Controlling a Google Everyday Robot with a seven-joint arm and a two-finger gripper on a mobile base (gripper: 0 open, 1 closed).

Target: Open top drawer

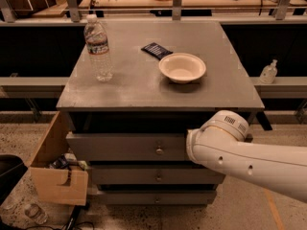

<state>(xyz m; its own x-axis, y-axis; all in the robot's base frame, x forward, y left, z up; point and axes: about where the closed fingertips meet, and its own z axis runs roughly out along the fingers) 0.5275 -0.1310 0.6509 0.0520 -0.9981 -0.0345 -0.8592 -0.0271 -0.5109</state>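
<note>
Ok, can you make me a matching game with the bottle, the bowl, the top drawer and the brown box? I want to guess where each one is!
Things:
1 bottle
2 bowl
3 top drawer
4 box

Places:
A on the floor, at the left
B on the cabinet, back left
C right under the cabinet's top, with a round knob
D on the cabinet, near the middle

Pairs: 1-B, 2-D, 3-C, 4-A.

The claw can't be seen: the white arm reaches to the top drawer's right end and hides it.
</note>
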